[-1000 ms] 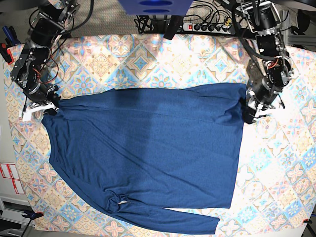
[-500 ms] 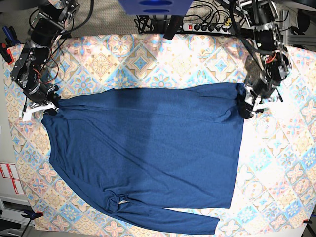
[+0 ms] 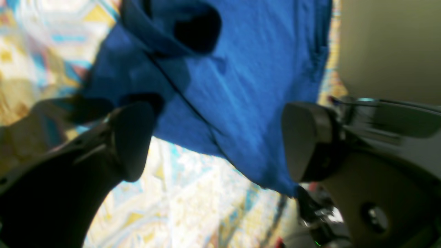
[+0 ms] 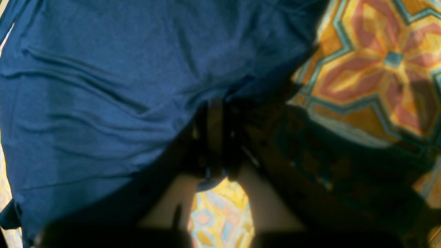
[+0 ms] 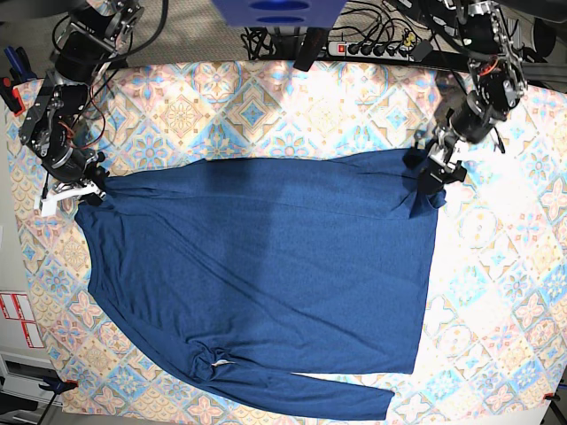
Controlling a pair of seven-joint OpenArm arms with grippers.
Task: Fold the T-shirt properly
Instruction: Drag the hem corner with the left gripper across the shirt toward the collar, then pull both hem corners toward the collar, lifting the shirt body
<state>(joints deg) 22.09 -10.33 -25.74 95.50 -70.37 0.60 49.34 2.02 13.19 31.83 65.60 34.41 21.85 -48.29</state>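
Observation:
The dark blue T-shirt (image 5: 266, 274) lies spread flat on the patterned tablecloth (image 5: 266, 106), with one long sleeve running along the front edge. My left gripper (image 5: 431, 168) hovers over the shirt's back right corner, where the cloth is bunched. In the left wrist view its fingers (image 3: 131, 137) stand far apart, with the T-shirt (image 3: 248, 69) beyond them and nothing pinched in the left gripper (image 3: 217, 141). My right gripper (image 5: 91, 189) is shut on the shirt's back left corner. The right wrist view shows the right gripper (image 4: 215, 137) clamped on a fold of the T-shirt (image 4: 103, 86).
A power strip (image 5: 372, 46) and tangled cables lie along the back edge. A blue box (image 5: 279, 11) sits at the top centre. Red and white labels (image 5: 18, 319) are off the cloth at the left. Bare tablecloth shows to the right of the shirt.
My left gripper has opened, let go of the shirt's back right corner, and moved up and back from it. The right gripper has kept its hold and place.

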